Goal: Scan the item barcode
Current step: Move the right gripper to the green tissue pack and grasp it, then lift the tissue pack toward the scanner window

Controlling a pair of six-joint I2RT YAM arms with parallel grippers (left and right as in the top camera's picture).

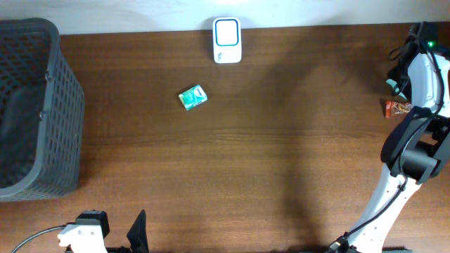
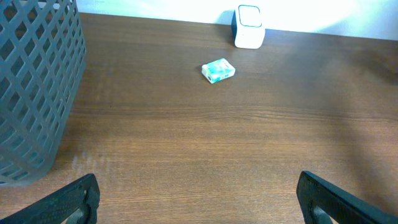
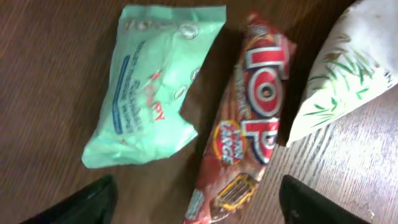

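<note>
A white rounded-rectangle barcode scanner with a blue-outlined window (image 1: 226,40) is seen standing at the far edge of the dark brown wooden table (image 1: 281,161), and a small green-and-white packet (image 1: 193,97) is found lying flat on the wood just in front of it and slightly to its left, apart from it. A dark grey plastic lattice basket (image 1: 31,105) is placed at the left end of the table. The left gripper (image 2: 199,202) is held high at the near edge, facing the scanner; its two black fingers (image 2: 73,200) are spread to the full width of the wrist view, and nothing is held between them. The right gripper (image 3: 199,208) is positioned over three items lying side by side on the table at the far right: a crinkled mint-green plastic pouch (image 3: 152,87), a red-brown snack bar wrapper printed with large white letters (image 3: 252,118) and a white pouch with a green leaf print (image 3: 348,68). The snack wrapper is touched by the white pouch on one side and lies just beside the mint pouch on the other. The right fingers (image 3: 84,205) are parted widely, one to either side of the snack wrapper's near end, and nothing is gripped by them
</note>
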